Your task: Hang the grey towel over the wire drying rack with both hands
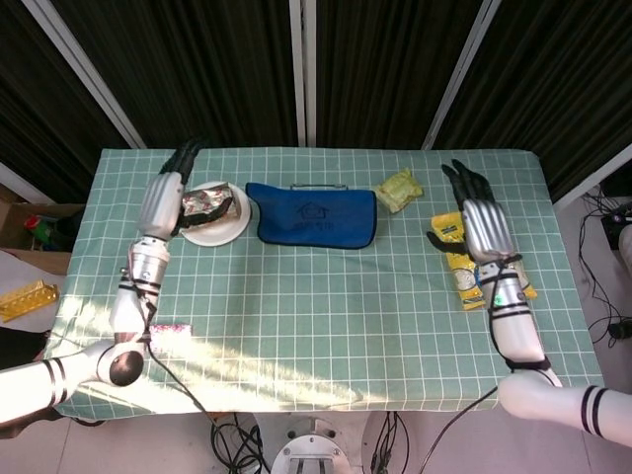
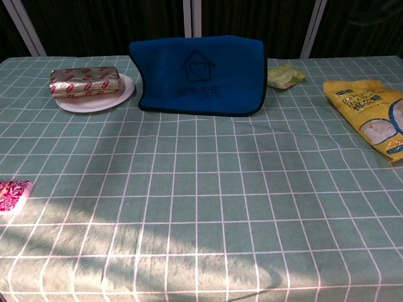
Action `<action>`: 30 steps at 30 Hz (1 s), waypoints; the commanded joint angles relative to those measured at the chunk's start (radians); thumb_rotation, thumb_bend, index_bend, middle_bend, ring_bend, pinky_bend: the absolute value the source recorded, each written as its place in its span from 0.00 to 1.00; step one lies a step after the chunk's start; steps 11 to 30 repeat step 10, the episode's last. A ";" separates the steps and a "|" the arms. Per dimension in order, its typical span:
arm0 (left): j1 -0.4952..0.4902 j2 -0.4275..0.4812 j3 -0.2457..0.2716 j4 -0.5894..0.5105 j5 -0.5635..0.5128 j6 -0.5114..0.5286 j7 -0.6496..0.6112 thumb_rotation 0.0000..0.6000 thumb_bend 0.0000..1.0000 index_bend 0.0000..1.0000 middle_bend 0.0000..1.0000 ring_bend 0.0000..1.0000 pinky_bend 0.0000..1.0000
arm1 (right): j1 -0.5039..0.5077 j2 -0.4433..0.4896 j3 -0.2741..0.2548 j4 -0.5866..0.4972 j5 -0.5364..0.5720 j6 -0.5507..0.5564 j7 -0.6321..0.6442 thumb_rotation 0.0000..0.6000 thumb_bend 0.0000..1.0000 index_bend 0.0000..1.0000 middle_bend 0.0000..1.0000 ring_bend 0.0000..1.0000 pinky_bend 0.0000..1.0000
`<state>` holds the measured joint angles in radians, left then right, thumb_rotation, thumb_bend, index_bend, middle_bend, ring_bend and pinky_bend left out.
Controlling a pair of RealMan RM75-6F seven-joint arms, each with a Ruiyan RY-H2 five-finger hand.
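Centrally, at the far side of the table (image 2: pixel 208 207), the towel (image 1: pixel 314 213) was seen draped over the wire rack (image 1: pixel 318 185), of which only a thin top bar was visible behind the cloth in the head view. The towel, dark blue in both views, was hung with its front panel facing the robot, and a house-and-heart emblem with a line of characters beneath it was displayed on that panel. Its lower edge was seen at or just above the checked tablecloth. The left hand (image 1: pixel 164 193) was held above the left end of the table, fingers extended and apart, with nothing gripped. Just beside it, a white plate (image 2: pixel 94 99) was placed, and a foil-wrapped packet (image 2: pixel 85 81) was laid on the plate. The right hand (image 1: pixel 478 219) was held above the right end, fingers likewise spread and nothing held, over a yellow bag (image 2: pixel 371 113). Both hands were kept well apart from the towel. A small green packet (image 1: pixel 397 190) was located near the towel's right edge. A pink wrapped item (image 1: pixel 168 338) was positioned near the front left edge.
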<state>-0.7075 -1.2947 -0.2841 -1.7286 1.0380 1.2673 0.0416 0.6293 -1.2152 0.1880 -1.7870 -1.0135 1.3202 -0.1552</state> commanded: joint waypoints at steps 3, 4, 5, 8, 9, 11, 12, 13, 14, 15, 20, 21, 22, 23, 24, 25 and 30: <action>0.331 0.105 0.376 -0.169 0.322 0.305 0.316 0.47 0.18 0.14 0.07 0.06 0.15 | -0.390 0.059 -0.334 -0.105 -0.263 0.343 -0.157 1.00 0.16 0.00 0.00 0.00 0.00; 0.372 0.094 0.412 -0.157 0.345 0.330 0.326 0.47 0.17 0.14 0.07 0.06 0.15 | -0.432 0.042 -0.361 -0.079 -0.279 0.365 -0.150 1.00 0.16 0.00 0.00 0.00 0.00; 0.402 0.083 0.435 -0.144 0.359 0.348 0.330 0.47 0.17 0.14 0.07 0.06 0.15 | -0.460 0.028 -0.378 -0.059 -0.293 0.379 -0.142 1.00 0.15 0.00 0.00 0.00 0.00; 0.491 0.035 0.483 -0.082 0.406 0.412 0.325 0.47 0.16 0.13 0.07 0.06 0.15 | -0.536 -0.015 -0.414 0.015 -0.343 0.419 -0.124 1.00 0.16 0.00 0.00 0.00 0.00; 0.515 0.019 0.490 -0.061 0.420 0.431 0.316 0.47 0.16 0.13 0.07 0.06 0.15 | -0.552 -0.025 -0.420 0.034 -0.358 0.428 -0.123 1.00 0.16 0.00 0.00 0.00 0.00; 0.536 0.004 0.494 -0.040 0.432 0.448 0.305 0.47 0.16 0.13 0.07 0.06 0.15 | -0.565 -0.033 -0.423 0.051 -0.370 0.433 -0.122 1.00 0.16 0.00 0.00 0.00 0.00; 0.536 0.004 0.494 -0.040 0.432 0.448 0.305 0.47 0.16 0.13 0.07 0.06 0.15 | -0.565 -0.033 -0.423 0.051 -0.370 0.433 -0.122 1.00 0.16 0.00 0.00 0.00 0.00; 0.536 0.004 0.494 -0.040 0.432 0.448 0.305 0.47 0.16 0.13 0.07 0.06 0.15 | -0.565 -0.033 -0.423 0.051 -0.370 0.433 -0.122 1.00 0.16 0.00 0.00 0.00 0.00; 0.536 0.004 0.494 -0.040 0.432 0.448 0.305 0.47 0.16 0.13 0.07 0.06 0.15 | -0.565 -0.033 -0.423 0.051 -0.370 0.433 -0.122 1.00 0.16 0.00 0.00 0.00 0.00; 0.536 0.004 0.494 -0.040 0.432 0.448 0.305 0.47 0.16 0.13 0.07 0.06 0.15 | -0.565 -0.033 -0.423 0.051 -0.370 0.433 -0.122 1.00 0.16 0.00 0.00 0.00 0.00; 0.536 0.004 0.494 -0.040 0.432 0.448 0.305 0.47 0.16 0.13 0.07 0.06 0.15 | -0.565 -0.033 -0.423 0.051 -0.370 0.433 -0.122 1.00 0.16 0.00 0.00 0.00 0.00; 0.536 0.004 0.494 -0.040 0.432 0.448 0.305 0.47 0.16 0.13 0.07 0.06 0.15 | -0.565 -0.033 -0.423 0.051 -0.370 0.433 -0.122 1.00 0.16 0.00 0.00 0.00 0.00; 0.536 0.004 0.494 -0.040 0.432 0.448 0.305 0.47 0.16 0.13 0.07 0.06 0.15 | -0.565 -0.033 -0.423 0.051 -0.370 0.433 -0.122 1.00 0.16 0.00 0.00 0.00 0.00; 0.536 0.004 0.494 -0.040 0.432 0.448 0.305 0.47 0.16 0.13 0.07 0.06 0.15 | -0.565 -0.033 -0.423 0.051 -0.370 0.433 -0.122 1.00 0.16 0.00 0.00 0.00 0.00; 0.536 0.004 0.494 -0.040 0.432 0.448 0.305 0.47 0.16 0.13 0.07 0.06 0.15 | -0.565 -0.033 -0.423 0.051 -0.370 0.433 -0.122 1.00 0.16 0.00 0.00 0.00 0.00; 0.536 0.004 0.494 -0.040 0.432 0.448 0.305 0.47 0.16 0.13 0.07 0.06 0.15 | -0.565 -0.033 -0.423 0.051 -0.370 0.433 -0.122 1.00 0.16 0.00 0.00 0.00 0.00; 0.536 0.004 0.494 -0.040 0.432 0.448 0.305 0.47 0.16 0.13 0.07 0.06 0.15 | -0.565 -0.033 -0.423 0.051 -0.370 0.433 -0.122 1.00 0.16 0.00 0.00 0.00 0.00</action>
